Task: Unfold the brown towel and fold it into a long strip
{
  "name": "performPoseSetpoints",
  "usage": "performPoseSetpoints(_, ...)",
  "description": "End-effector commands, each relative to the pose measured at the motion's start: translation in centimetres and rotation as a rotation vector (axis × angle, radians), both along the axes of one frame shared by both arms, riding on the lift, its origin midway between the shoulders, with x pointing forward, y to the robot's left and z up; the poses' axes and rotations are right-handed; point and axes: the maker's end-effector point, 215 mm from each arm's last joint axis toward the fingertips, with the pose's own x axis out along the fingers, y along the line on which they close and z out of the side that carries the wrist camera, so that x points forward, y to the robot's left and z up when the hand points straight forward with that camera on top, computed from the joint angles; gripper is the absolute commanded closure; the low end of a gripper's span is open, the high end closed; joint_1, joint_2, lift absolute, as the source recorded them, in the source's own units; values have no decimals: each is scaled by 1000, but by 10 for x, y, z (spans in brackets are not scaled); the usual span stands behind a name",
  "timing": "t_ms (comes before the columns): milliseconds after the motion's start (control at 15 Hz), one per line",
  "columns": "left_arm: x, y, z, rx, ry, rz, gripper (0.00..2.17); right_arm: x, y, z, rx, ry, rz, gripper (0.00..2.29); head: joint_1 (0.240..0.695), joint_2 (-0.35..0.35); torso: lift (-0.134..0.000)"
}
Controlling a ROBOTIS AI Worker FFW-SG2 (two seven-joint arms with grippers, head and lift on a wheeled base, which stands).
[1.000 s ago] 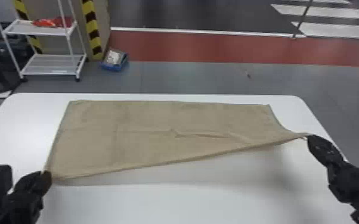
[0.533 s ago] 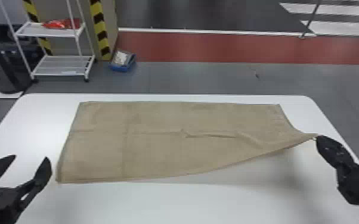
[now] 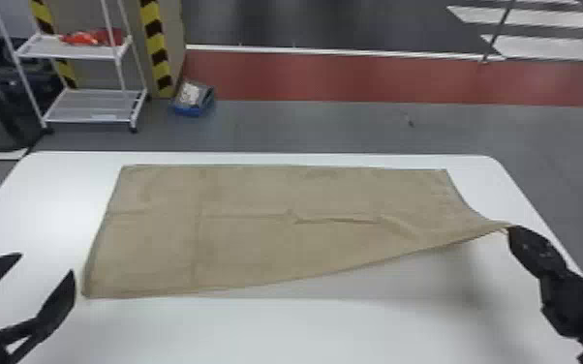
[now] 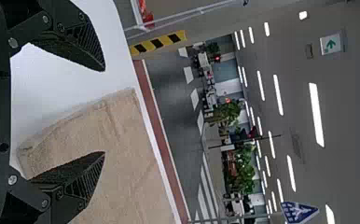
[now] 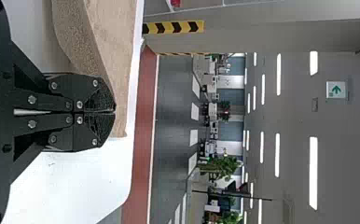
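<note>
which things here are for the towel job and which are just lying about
For the job:
brown towel
white table
left gripper
right gripper

Just lying about:
white rack
red item on it
blue container on the floor

The towel (image 3: 256,242) looks like soft matt cloth, lightly creased. Beneath it, the table (image 3: 256,334) is smooth with a faint sheen. The shelf rack (image 3: 87,105) looks like painted metal, the gripper fingers (image 4: 82,44) matt and ridged.

Okay, so I count one brown towel (image 3: 256,251), one white table (image 3: 208,334), one left gripper (image 3: 45,263) and one right gripper (image 3: 510,231) (so yeah, that's two grippers). Also got one white rack (image 3: 94,106) and one blue box (image 3: 192,111).
</note>
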Motion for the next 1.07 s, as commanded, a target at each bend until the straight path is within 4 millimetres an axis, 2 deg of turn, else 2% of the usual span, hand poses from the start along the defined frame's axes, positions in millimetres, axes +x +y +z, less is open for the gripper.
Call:
performPoseSetpoints(0, -3, -3, -10, 17, 27, -50, 336, -1, 0, -1, 4, 1, -5, 1598, 695, -81, -125)
performPoseSetpoints(200, -4, -12, -26, 24, 66, -106, 343, -1, 1, -3, -1, 3, -5, 1598, 695, -94, -125)
performPoseSetpoints(333, 5, -29, -41, 66, 76, -145, 356, -2, 1, -7, 1, 17, -6, 1598, 695, -97, -125)
performPoseSetpoints(733, 28, -16, -63, 89, 116, -129, 421, -5, -9, -6, 1, 25, -26, 1598, 695, -121, -125)
performPoseSetpoints(800, 29, -14, -65, 92, 123, -127, 431, -5, -12, -5, -2, 24, -29, 1598, 695, -120, -125)
performPoseSetpoints(867, 29, -10, -68, 92, 136, -126, 542, -5, -13, -4, -3, 23, -30, 1598, 695, -116, -125)
performPoseSetpoints(1000, 22, -7, -71, 71, 157, -131, 542, -4, -14, -6, -1, 30, -32, 1598, 695, -113, -125)
